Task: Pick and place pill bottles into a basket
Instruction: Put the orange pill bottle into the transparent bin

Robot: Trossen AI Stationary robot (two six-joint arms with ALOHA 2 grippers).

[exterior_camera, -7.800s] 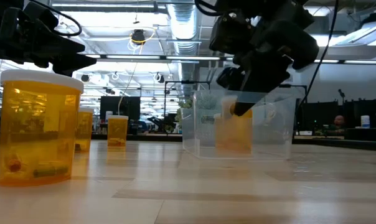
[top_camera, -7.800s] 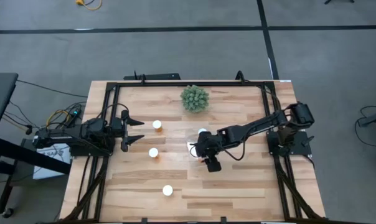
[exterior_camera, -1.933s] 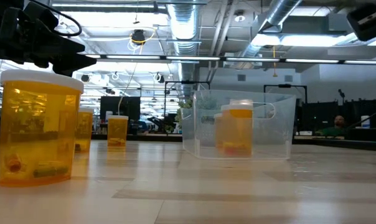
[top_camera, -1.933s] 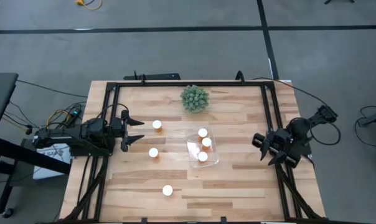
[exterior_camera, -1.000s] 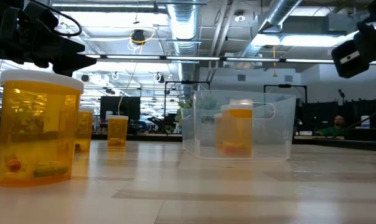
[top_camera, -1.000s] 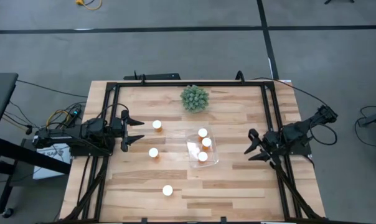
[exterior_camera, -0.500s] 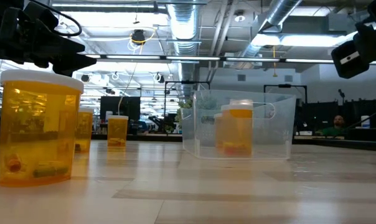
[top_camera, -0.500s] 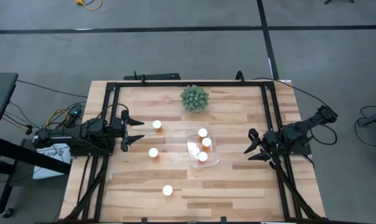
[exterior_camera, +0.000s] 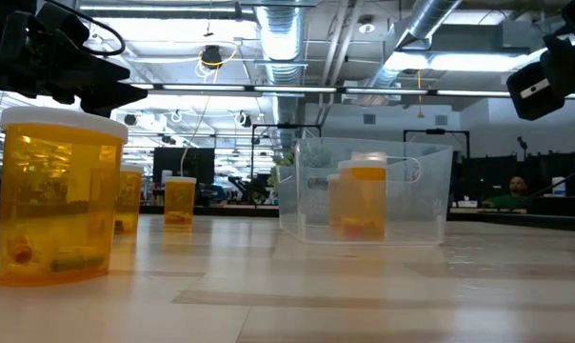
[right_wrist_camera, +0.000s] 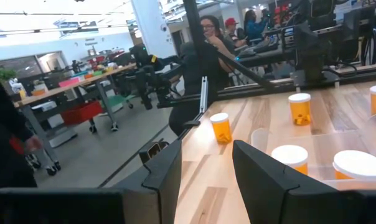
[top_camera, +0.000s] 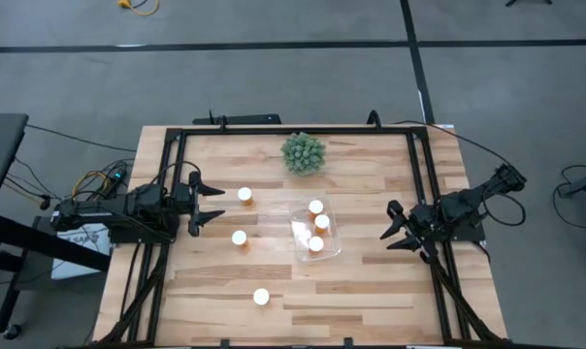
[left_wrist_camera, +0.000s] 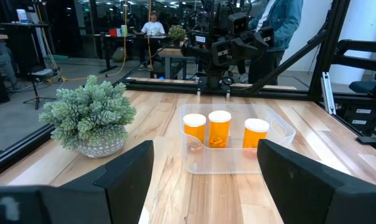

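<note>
Right now three pill bottles are standing inside the basket (top_camera: 315,231) near the centre of the high view: one (top_camera: 316,206) at its upper end, one (top_camera: 322,221) in the middle and one (top_camera: 315,244) at its lower end. Three more are sitting loose on the table (top_camera: 371,291) to the left of it: one (top_camera: 244,194) left of centre and higher up, one (top_camera: 239,237) just below that, and one (top_camera: 261,296) lower down, well apart from the others.

Both arms are waiting at the table's sides. The left gripper (top_camera: 212,202) is hovering at the left edge with its fingers spread and nothing between them; the right gripper (top_camera: 395,225) is sitting at the right edge, likewise spread and empty. Neither is touching a bottle.

By my reading the job is half done, and the step in hand is choosing the next bottle. The two upper loose bottles are lying nearest the left gripper, so a reach from that side looks the natural move, probably to the nearer upper one, though the height of the fingers above the wood is hard to tell. The grip needs to close around the bottle's body, lift clear, and carry over the basket's barely visible rim before releasing.
</note>
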